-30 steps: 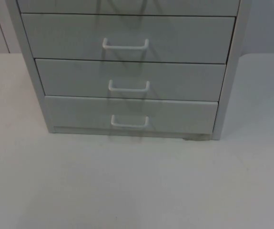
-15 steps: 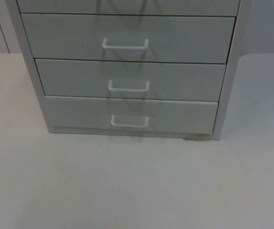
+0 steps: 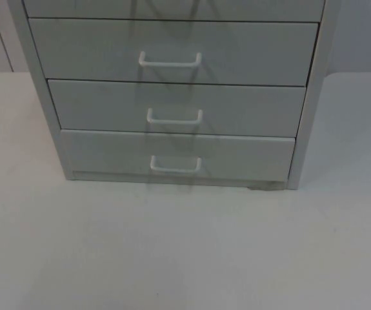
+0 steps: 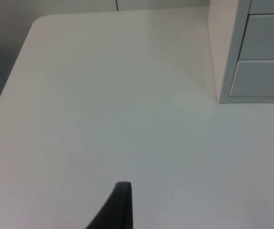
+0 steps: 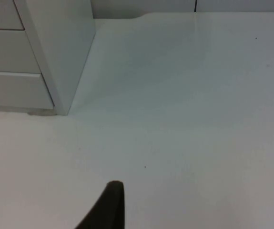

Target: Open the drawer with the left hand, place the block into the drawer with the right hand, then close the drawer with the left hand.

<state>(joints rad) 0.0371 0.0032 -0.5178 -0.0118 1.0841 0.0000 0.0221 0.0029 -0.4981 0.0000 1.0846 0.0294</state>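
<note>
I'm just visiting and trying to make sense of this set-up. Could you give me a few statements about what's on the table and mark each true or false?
1. A grey drawer cabinet stands on the white table. True.
2. The bottom drawer is pulled out. False: all the drawers in sight are shut.
3. Each drawer front has a white handle. True.
4. A block lies in front of the cabinet. False: no block is in sight there.
5. The left tool grips a handle. False: it hangs over bare table beside the cabinet.
</note>
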